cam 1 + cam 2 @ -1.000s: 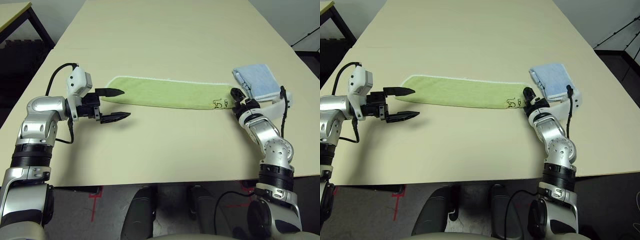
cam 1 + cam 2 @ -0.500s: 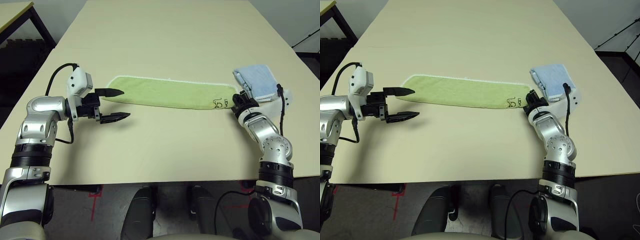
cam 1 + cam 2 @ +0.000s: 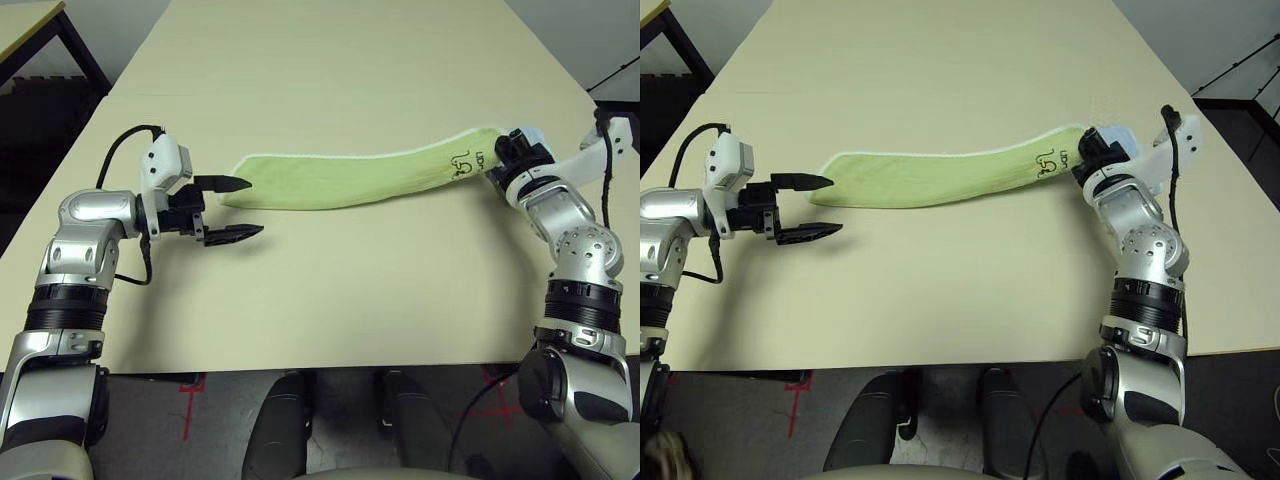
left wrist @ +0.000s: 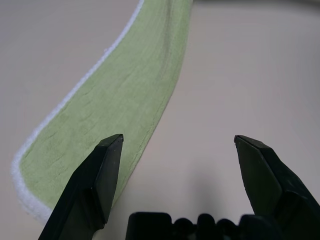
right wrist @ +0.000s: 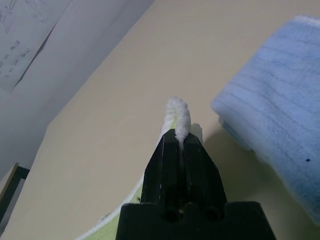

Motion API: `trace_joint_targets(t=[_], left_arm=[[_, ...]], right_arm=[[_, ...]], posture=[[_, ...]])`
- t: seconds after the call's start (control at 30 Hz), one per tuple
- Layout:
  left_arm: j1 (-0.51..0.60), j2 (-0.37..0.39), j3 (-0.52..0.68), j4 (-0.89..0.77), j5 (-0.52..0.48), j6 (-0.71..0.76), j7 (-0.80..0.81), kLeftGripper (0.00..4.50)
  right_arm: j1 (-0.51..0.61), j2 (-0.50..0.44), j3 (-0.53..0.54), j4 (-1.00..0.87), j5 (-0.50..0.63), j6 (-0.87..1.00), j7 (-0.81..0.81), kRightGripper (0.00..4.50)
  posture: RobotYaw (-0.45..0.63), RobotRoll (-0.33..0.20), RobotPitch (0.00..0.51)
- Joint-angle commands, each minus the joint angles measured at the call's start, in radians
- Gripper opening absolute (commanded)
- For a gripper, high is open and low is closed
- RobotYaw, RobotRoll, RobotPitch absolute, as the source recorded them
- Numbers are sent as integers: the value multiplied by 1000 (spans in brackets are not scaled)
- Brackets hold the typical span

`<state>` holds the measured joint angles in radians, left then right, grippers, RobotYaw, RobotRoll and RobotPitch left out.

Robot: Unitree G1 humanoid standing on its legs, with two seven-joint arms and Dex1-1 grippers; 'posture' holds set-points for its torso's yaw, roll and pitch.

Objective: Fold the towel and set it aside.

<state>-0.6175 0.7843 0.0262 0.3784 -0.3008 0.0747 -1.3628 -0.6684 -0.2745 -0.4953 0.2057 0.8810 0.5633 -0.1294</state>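
The towel is a light green strip folded lengthwise, with white edging, stretched across the table. My right gripper is shut on its right end, next to the dark writing, and holds that end raised so the strip curves upward. In the right wrist view the white edge sticks out between the closed fingers. At the towel's left end, which lies flat, my left gripper is open: one finger is over the green cloth and the other over bare table.
A folded light blue cloth lies just beyond the right gripper, near the table's right edge. A second table stands off the far left corner. Bare tabletop stretches in front of and behind the towel.
My right gripper closed on the towel's right end, then lifted and carried it back and to the right, bending the strip. The left arm has stayed nearly still.
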Motion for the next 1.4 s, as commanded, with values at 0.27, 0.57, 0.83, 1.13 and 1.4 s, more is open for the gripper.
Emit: trace_joint_targets(t=[0.27,0.57,0.83,1.13,1.4], left_arm=[[-17,-23,-20,27,22,-18,6,4500],[7,-16,-13,1,19,-12,17,4500],[34,-10,-6,-29,15,-4,35,4500],[43,-9,-6,-40,13,-1,44,4500],[56,-4,-4,-52,11,2,48,4500]], right_arm=[[24,17,52,-74,-15,59,40,39],[-4,97,154,-110,-27,103,95,39],[18,149,208,-183,-6,173,128,39],[27,207,232,-187,-18,203,132,39],[44,256,268,-181,-26,226,135,39]], posture=[[49,0,147],[75,0,141],[95,0,139],[102,0,139],[113,0,144]])
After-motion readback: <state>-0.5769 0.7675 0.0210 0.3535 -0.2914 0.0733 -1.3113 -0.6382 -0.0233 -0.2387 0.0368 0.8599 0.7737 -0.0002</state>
